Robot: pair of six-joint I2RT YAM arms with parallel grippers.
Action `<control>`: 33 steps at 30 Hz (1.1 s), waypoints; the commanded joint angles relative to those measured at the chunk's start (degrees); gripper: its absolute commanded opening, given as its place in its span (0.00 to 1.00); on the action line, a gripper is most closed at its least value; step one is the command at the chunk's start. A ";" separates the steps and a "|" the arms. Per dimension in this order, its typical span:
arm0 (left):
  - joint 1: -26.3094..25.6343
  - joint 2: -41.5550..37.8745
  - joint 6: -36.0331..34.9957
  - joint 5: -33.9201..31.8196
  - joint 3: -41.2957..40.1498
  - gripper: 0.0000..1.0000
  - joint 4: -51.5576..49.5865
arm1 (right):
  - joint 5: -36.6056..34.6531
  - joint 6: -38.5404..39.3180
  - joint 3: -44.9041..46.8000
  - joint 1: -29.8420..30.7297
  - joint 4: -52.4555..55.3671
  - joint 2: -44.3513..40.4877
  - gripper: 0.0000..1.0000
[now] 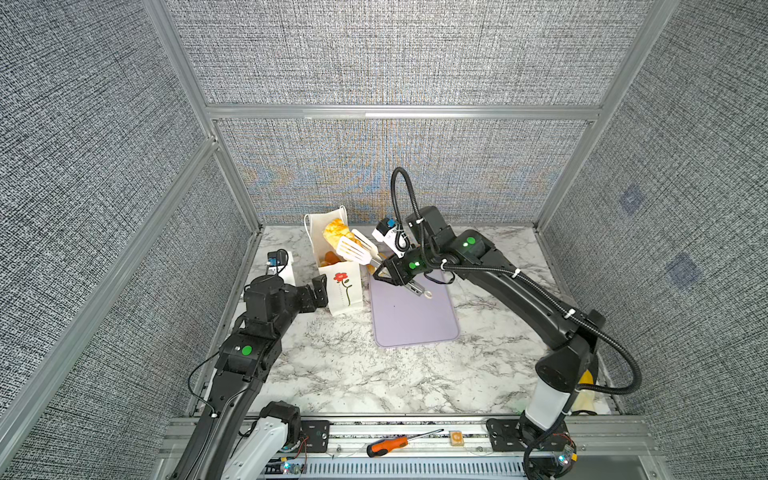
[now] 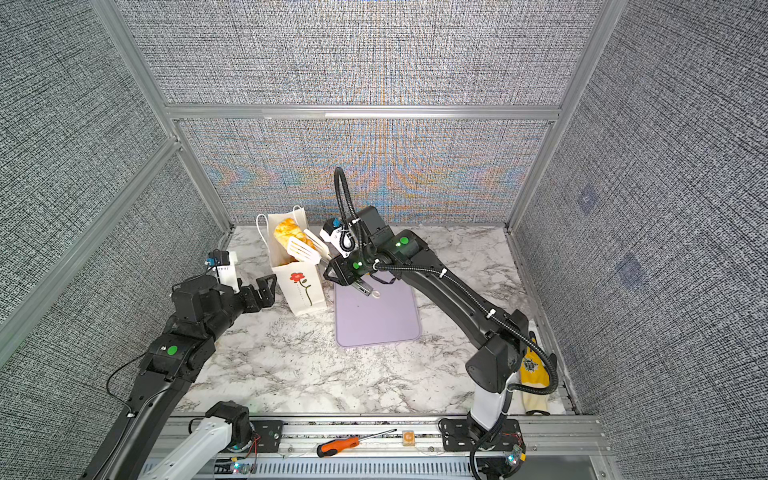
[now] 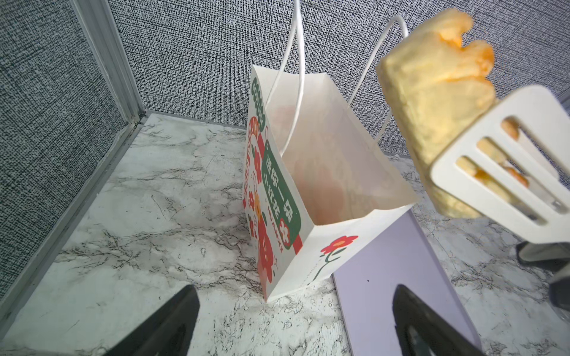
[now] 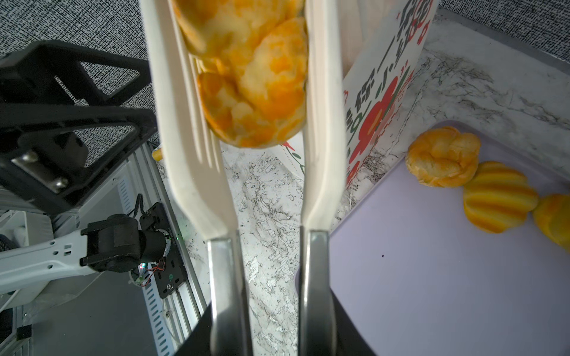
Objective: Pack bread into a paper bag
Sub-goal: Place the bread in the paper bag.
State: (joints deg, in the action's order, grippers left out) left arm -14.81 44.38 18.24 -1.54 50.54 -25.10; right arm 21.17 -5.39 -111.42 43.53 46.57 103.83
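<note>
Tongs (image 1: pixel 355 249) with white slotted blades are clamped in the right claw (image 1: pixel 384 274), which squeezes their metal handles. The blades pinch a golden pastry (image 1: pixel 336 232) between them. That pastry hangs tilted above the open mouth of the paper bag (image 1: pixel 345 293), toward its right side. The bag stands upright near the far edge of the marble worktop (image 1: pixel 332 374), left of centre, with its cord handles up and a red flower on the near face. Down inside it, more orange bread (image 1: pixel 328 258) shows in a top view. A lilac tray (image 1: pixel 415 328) lies flat just beside the bag on its right. The right wrist view shows a knotted bun (image 4: pixel 442 157), a striped roll (image 4: pixel 498 197) and part of a third piece (image 4: pixel 555 215) close together in a row near the tray's far edge. The left claw (image 2: pixel 266 286) has its jaws wide apart, gripping nothing, high at the bag's left side. Whether it touches the paper I cannot tell.
</note>
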 commanded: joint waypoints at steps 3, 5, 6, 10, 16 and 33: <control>0.09 -0.11 -0.83 -0.47 -0.26 0.99 0.42 | 0.99 -0.85 -4.09 0.07 -0.24 2.74 0.39; 0.16 -0.13 -0.87 -0.57 -0.26 0.99 0.39 | 0.48 -0.93 -5.60 0.07 0.40 3.80 0.39; 0.13 -0.17 -1.00 -0.65 -0.19 0.99 0.40 | 0.45 -0.95 -6.39 0.07 0.69 4.35 0.39; 0.13 -0.09 -1.01 -0.59 -0.24 0.99 0.48 | 0.54 -1.70 -8.22 0.07 1.32 5.84 0.39; 0.13 0.15 -1.01 -0.40 -0.44 0.99 0.83 | 0.37 -3.20 -9.32 0.15 1.40 6.96 0.39; 0.17 -0.35 -1.49 -0.67 -0.40 0.99 0.39 | -3.58 -2.88 -15.40 0.68 6.08 11.39 0.48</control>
State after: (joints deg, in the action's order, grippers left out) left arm -14.74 44.12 17.41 -1.56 50.22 -25.15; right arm 18.46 -8.56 -126.13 44.16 52.49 115.37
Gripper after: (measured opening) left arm 0.991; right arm 0.472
